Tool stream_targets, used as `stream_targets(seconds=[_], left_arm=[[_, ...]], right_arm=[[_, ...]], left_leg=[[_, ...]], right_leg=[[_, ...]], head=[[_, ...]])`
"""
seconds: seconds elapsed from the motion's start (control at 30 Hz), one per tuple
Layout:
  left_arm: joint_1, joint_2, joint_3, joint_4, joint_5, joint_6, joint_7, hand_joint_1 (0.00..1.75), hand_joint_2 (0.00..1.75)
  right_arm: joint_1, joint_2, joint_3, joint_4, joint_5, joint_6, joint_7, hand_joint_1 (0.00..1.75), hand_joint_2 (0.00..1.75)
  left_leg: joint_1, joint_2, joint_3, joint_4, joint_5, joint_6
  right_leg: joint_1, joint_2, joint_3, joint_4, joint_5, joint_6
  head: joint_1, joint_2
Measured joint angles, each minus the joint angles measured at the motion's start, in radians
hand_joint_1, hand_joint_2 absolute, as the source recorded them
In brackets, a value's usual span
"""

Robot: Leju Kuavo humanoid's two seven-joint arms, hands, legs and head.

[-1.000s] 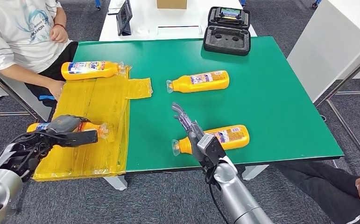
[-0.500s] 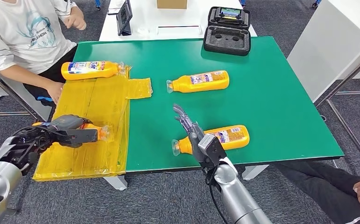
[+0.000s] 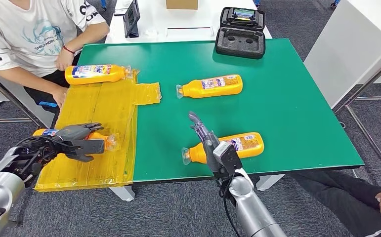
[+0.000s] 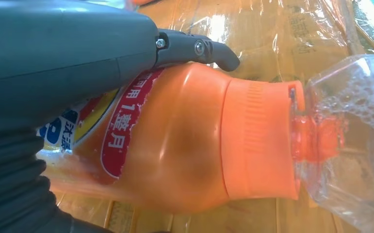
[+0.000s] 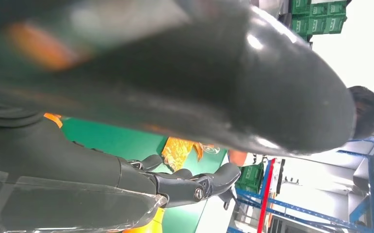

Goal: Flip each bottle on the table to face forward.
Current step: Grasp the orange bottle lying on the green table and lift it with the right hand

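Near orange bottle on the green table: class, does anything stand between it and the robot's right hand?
Nothing visible does. The right hand, fingers apart, hovers directly over the lying orange plastic bottle near the green table's front edge, with no object between them.

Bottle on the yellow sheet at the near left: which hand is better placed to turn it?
Left. The left hand is at that bottle; the right hand is over another bottle on the green table.

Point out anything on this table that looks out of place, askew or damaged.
The yellow plastic sheet taped over the table's left side is wrinkled, with a ragged flap jutting onto the green. All four bottles lie on their sides, including the one under the left hand. Nothing looks spilled or broken.
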Motion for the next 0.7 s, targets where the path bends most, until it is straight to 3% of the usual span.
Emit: stream_targets(seconds=[0.7], left_arm=[[0.011,-0.007,0.002,0.001,0.081,0.004,-0.025,0.00,0.00]], right_arm=[[0.011,0.000,-0.002,0.000,0.001,-0.007,0.005,0.00,0.00]], left_leg=[[0.000,0.000,0.000,0.000,0.000,0.000]], right_leg=[[0.000,0.000,0.000,0.001,0.000,0.000]], head=[[0.000,0.000]])
